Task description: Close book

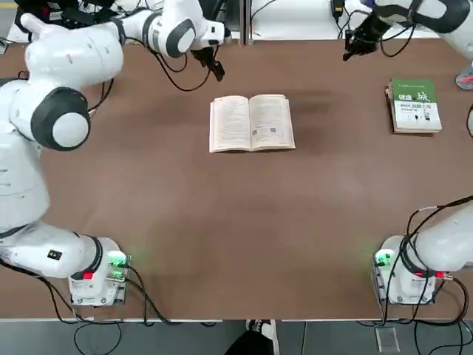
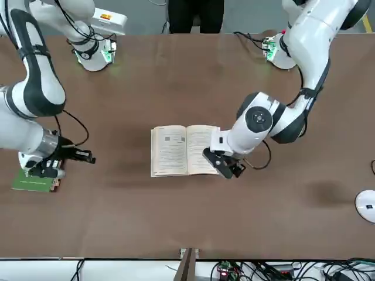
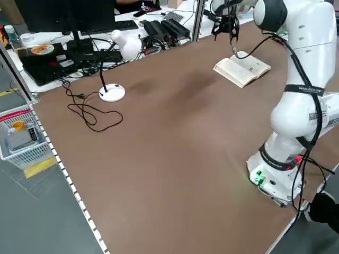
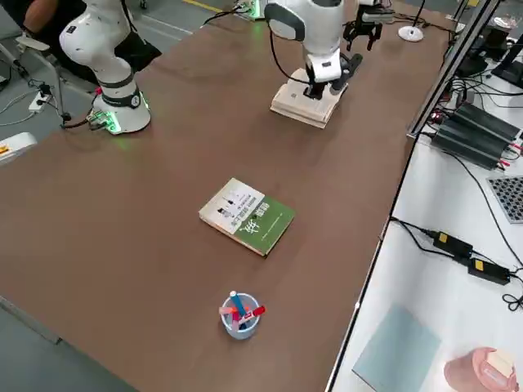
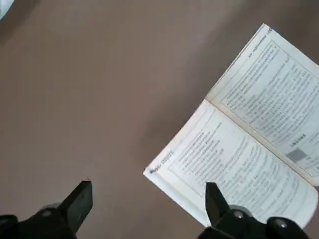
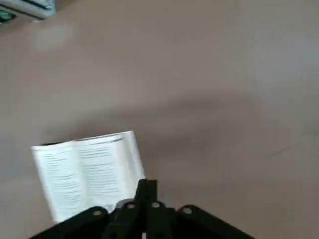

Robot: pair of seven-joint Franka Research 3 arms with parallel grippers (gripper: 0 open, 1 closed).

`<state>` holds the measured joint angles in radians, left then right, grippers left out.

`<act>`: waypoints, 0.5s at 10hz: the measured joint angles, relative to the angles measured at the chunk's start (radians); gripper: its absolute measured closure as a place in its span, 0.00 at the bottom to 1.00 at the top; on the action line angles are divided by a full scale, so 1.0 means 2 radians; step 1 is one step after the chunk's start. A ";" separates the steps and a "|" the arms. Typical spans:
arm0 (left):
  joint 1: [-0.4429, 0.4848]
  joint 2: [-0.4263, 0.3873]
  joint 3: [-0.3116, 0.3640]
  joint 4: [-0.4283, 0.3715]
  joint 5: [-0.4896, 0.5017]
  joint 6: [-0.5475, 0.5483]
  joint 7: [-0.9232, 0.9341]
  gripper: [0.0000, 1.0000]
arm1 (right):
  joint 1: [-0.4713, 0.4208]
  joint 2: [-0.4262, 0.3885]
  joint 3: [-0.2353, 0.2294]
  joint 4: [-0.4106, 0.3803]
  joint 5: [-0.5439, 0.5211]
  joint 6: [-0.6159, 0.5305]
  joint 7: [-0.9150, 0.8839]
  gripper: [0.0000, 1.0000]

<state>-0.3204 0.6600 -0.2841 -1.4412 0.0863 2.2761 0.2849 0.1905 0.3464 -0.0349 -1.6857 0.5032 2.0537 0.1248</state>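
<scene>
The book [image 1: 251, 122] lies open and face up on the far middle of the table, cream text pages showing, also seen from across the table [image 2: 181, 149]. My left gripper [image 1: 215, 68] hovers just off the book's far left corner. Its fingers [image 5: 79, 199] stand wide open, with that corner [image 5: 164, 172] below the gap and nothing held. My right gripper [image 1: 358, 43] hangs over the far right of the table, well away from the book. Its fingers [image 6: 146, 191] are shut together on nothing.
A green-covered book [image 1: 414, 106] lies closed near the table's right edge. A cup of pens [image 4: 239, 314] stands beyond it at the right side. A white round lamp base [image 3: 112, 92] with a cable sits at the far left. A person [image 2: 196, 14] stands behind the arms' bases.
</scene>
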 joint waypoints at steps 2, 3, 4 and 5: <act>-0.004 0.015 0.000 0.001 0.000 0.024 0.003 0.00 | 0.007 0.017 0.000 0.000 0.059 0.002 -0.004 0.99; -0.006 0.021 -0.001 0.002 0.000 0.032 0.003 0.00 | 0.009 0.027 0.000 0.000 0.085 0.002 -0.015 0.99; -0.007 0.027 -0.001 0.004 0.000 0.038 0.005 0.00 | 0.011 0.036 0.000 0.000 0.110 0.002 -0.035 0.99; -0.008 0.033 -0.001 0.007 0.000 0.042 0.009 0.00 | 0.013 0.046 0.000 0.000 0.134 0.000 -0.059 0.99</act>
<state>-0.3365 0.7252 -0.2854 -1.4279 0.0863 2.3592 0.3021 0.2169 0.4381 -0.0343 -1.6862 0.7718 2.0528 0.0069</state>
